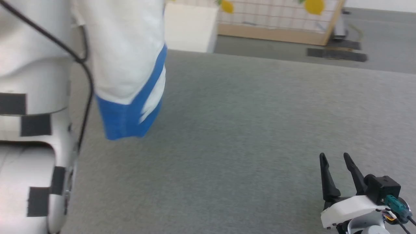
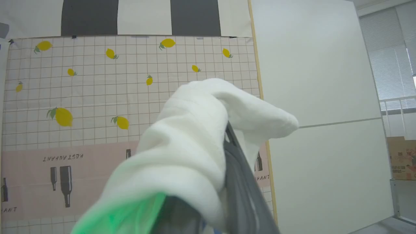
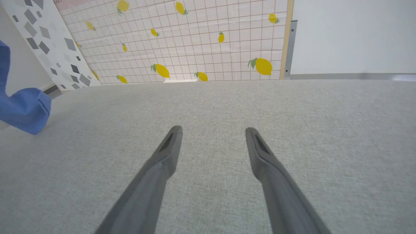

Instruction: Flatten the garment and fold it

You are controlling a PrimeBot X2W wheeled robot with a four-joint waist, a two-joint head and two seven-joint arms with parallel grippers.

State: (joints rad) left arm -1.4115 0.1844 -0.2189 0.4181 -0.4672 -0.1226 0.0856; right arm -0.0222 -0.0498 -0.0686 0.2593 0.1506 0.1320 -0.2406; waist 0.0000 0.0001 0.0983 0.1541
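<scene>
Hanging high at the left side of the scene, the garment (image 1: pixel 126 48) is dangling beside the robot's pale left forearm (image 1: pixel 29 65), with a black cable (image 1: pixel 81 58) running down between arm and cloth. Its white body is falling in a loose column, and a royal-blue sleeve (image 1: pixel 123 120) is forming the lowest part, drooping over the grey fabric-covered surface (image 1: pixel 243 130). I cannot tell whether the sleeve's tip is touching that surface. Seen from the left wrist, the left gripper (image 2: pixel 224 136) is clenching a thick bunch of the white cloth (image 2: pixel 195 130), which is wrapping over the fingers so that just one dark finger (image 2: pixel 237 169) is peeking out. Behind it, a checked backdrop printed with yellow lemons (image 2: pixel 97 97) is standing against a plain white wall (image 2: pixel 318 81). The right gripper (image 1: pixel 334 156) is sitting low at the right, well apart from the garment, its two long dark fingers pointing away from the robot. From the right wrist, that gripper (image 3: pixel 213 130) is holding its jaws spread wide with nothing between them, hovering just over bare grey surface, while the blue sleeve (image 3: pixel 22 110) is showing at the far left edge.
</scene>
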